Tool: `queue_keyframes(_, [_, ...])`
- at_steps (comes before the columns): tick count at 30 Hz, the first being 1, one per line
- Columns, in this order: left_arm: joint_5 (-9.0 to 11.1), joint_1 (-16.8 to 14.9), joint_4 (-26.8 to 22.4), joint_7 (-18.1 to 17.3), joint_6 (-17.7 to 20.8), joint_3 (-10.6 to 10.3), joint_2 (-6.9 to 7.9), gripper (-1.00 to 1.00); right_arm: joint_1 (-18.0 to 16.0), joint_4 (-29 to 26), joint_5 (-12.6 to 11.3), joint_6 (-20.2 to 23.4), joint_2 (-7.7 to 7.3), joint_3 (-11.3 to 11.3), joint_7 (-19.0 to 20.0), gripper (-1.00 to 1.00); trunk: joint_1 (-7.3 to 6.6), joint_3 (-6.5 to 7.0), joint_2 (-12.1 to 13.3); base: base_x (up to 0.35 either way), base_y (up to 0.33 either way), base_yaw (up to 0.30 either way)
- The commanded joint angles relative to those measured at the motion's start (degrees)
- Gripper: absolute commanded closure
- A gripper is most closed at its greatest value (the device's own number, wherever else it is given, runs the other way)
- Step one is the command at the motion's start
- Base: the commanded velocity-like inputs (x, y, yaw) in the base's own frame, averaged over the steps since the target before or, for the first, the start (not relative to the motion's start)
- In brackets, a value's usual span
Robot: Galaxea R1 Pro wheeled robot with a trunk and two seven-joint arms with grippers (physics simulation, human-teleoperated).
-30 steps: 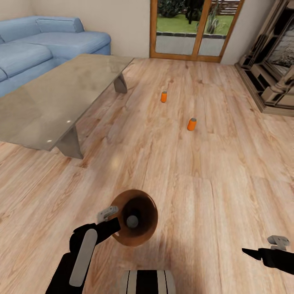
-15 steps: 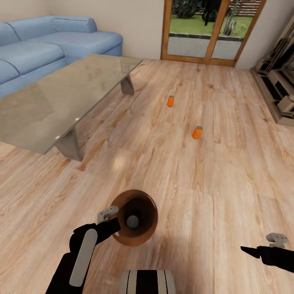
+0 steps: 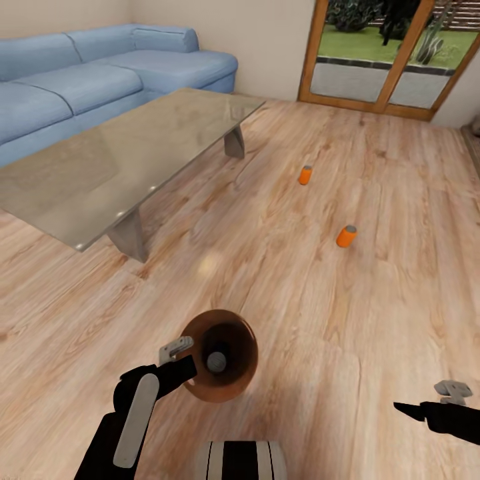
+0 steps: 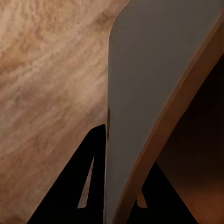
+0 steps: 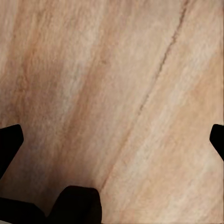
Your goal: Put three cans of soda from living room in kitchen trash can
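The left gripper (image 3: pixel 175 349) is carrying the tash can (image 3: pixel 223 365), fingers clamped on its rim, and one grey-topped can (image 3: pixel 216 361) is already sitting inside it. Two more soda cans are waiting on the plank floor: the far one (image 3: pixel 305 175) standing, the near one (image 3: pixel 346 236) standing too (both well apart from the bin). So roughly a third looks done. The left wrist view is showing the bin wall (image 4: pixel 144 93) pinched between the fingers; the right wrist view is showing the right gripper (image 5: pixel 112 140) spread wide over bare floor, holding nothing.
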Motion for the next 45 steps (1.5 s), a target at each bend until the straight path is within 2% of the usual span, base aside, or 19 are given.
queue_keyframes(1, [0.93,-0.02,-0.02,0.24,-0.31,-0.06,0.0,1.0,0.0,0.0,-0.01,-0.02,0.0,-0.01,-0.47,-1.0,0.0,0.0,0.0,0.219,-0.263,0.3])
queue_keyframes(6, [0.93,-0.02,-0.02,0.24,-0.31,-0.06,0.0,1.0,0.0,-0.01,-0.03,-0.06,0.0,-0.02,-1.44,-1.0,0.0,0.0,0.0,0.219,-0.263,0.266])
queue_keyframes(14, [0.93,-0.02,-0.02,0.24,-0.31,-0.09,0.0,1.0,0.0,0.26,0.1,-0.07,0.04,0.08,-1.98,-1.0,0.0,0.0,0.0,0.219,-0.263,0.043])
queue_keyframes(22, [1.21,-0.02,-0.02,0.1,-0.31,-0.18,0.0,1.0,0.0,0.48,0.2,-0.07,0.31,0.27,-8.74,-1.0,0.0,0.0,0.0,0.219,-0.263,0.002])
queue_keyframes(31, [3.85,-0.02,-0.02,0.07,-0.31,-0.25,0.0,1.0,0.0,0.25,0.17,-0.07,0.35,0.42,-9.45,-1.0,0.0,0.0,0.0,0.221,-0.263,0.0])
queue_keyframes(37, [4.07,-0.02,-0.05,0.14,-0.31,-0.24,0.0,1.0,0.0,0.1,0.21,-0.12,0.5,0.54,-9.52,-1.0,0.0,0.0,0.0,0.222,-0.262,0.0])
queue_keyframes(45, [4.09,-0.02,-0.11,0.15,-0.31,-0.1,0.0,1.0,0.0,0.77,0.42,-0.42,1.78,0.62,-9.78,-1.0,0.0,-0.02,0.0,0.223,-0.261,0.133])
